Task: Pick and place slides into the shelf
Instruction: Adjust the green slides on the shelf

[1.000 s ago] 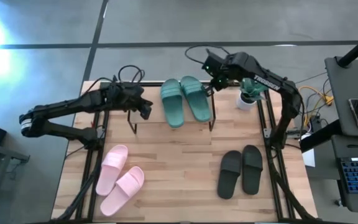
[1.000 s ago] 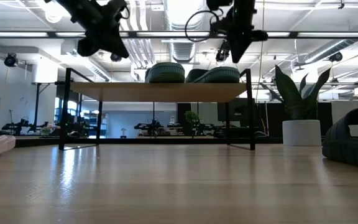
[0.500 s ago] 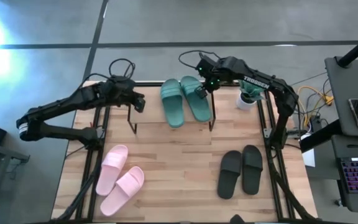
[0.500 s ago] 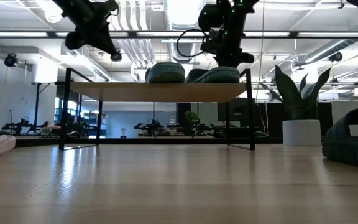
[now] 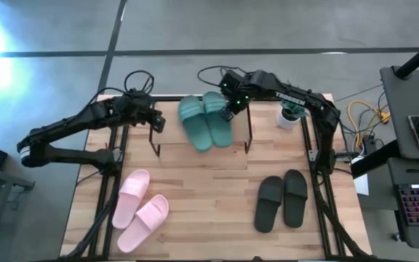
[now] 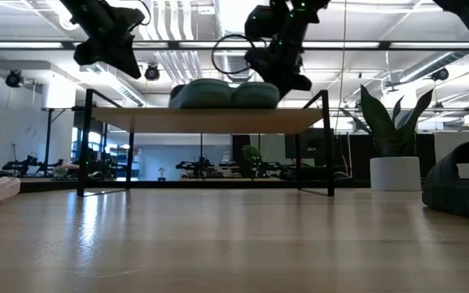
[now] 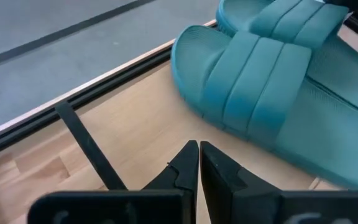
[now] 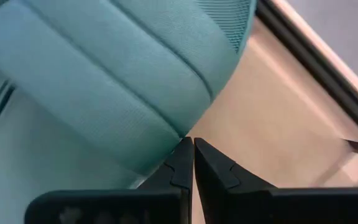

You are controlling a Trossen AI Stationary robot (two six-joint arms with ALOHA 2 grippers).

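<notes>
The dark green slides (image 5: 204,121) lie side by side, soles down, on the shelf's (image 6: 206,120) light top board. My right gripper (image 5: 228,110) is shut, and its tips sit at the right-hand green slide (image 8: 104,74). My left gripper (image 5: 158,124) is shut and hovers over the shelf's left end, just short of the left-hand green slide (image 7: 260,93). The pink slides (image 5: 142,209) lie on the table near its left near corner. The black slides (image 5: 282,200) lie on the table to the right. My right gripper pushes with its shut fingertips (image 8: 180,154) against the right-hand green slide's outer side, at the edge of the strap (image 8: 166,134). It comes slanting down from the table's right and far side. The slide lies flat on the shelf's top board.
A small potted plant (image 5: 289,114) stands by the table's far right corner, behind my right arm. Black frame rails run along the table's left and right edges. Bare wood (image 5: 209,196) lies between the pink and black pairs, in front of the shelf.
My right gripper has moved toward the table's left and come down against the green pair. It has slid both slides leftward along the shelf top and turned them a little. My left gripper has drawn back toward the table's left.
</notes>
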